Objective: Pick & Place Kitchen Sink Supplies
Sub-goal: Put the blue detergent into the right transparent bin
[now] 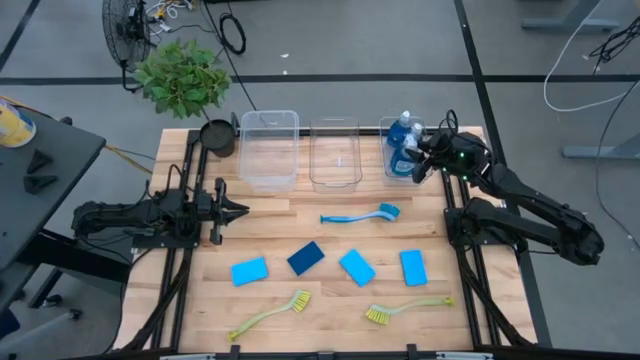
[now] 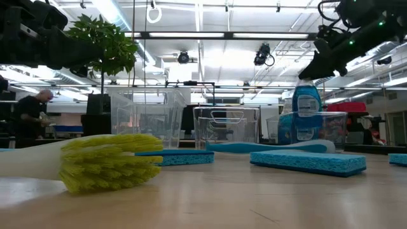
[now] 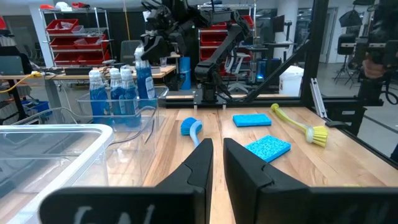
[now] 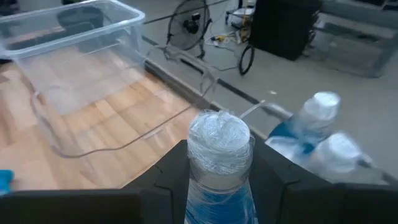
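A yellow-green brush (image 2: pixel 105 163) lies nearest, unsorted. The right pincer (image 4: pixel 217 163) grips a blue bottle (image 4: pixel 219 163) over the bin (image 1: pixel 401 152) at the counter's far right corner — other bottles already inside. Sponges and brushes remain; left pincer (image 1: pixel 236 209) waits, nearly closed, empty.

Four blue bottles (image 3: pixel 115 93); four blue sponges (image 1: pixel 357 267); three brushes (image 1: pixel 360 214); three clear bins (image 1: pixel 268 150); one plant (image 1: pixel 183 76).

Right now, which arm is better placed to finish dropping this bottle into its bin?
Right. The right gripper is shut on the bottle, over the right-hand bin where other bottles already stand. The left gripper waits, nearly closed and empty, at the table's left side, far from that bin.
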Controlling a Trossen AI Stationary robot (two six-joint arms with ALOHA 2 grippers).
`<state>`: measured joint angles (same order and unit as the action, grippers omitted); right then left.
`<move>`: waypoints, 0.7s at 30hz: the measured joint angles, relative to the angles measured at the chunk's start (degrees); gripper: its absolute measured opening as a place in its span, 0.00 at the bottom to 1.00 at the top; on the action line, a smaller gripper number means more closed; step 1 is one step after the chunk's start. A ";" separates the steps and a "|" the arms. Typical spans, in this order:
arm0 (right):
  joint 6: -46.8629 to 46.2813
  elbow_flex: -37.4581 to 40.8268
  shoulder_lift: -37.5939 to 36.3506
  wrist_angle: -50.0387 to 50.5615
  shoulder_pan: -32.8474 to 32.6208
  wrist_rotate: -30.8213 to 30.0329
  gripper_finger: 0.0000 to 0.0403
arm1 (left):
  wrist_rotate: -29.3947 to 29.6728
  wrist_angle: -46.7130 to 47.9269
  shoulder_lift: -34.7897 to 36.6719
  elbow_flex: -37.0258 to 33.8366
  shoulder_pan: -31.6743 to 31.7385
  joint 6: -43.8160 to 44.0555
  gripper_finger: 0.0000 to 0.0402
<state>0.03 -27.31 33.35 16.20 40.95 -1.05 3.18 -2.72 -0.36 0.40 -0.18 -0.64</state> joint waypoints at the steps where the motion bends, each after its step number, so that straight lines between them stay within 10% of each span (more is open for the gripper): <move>1: -0.30 0.45 -0.13 0.04 -0.03 0.23 0.31 | 0.00 0.00 0.00 -0.02 0.00 0.00 0.11; 21: -2.60 5.49 -0.10 -3.31 0.00 -2.55 0.31 | 0.02 0.00 0.00 -0.01 0.02 -0.02 0.11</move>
<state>-2.57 -21.82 33.26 12.88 40.95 -3.61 3.20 -2.72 -0.36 0.39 -0.16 -0.67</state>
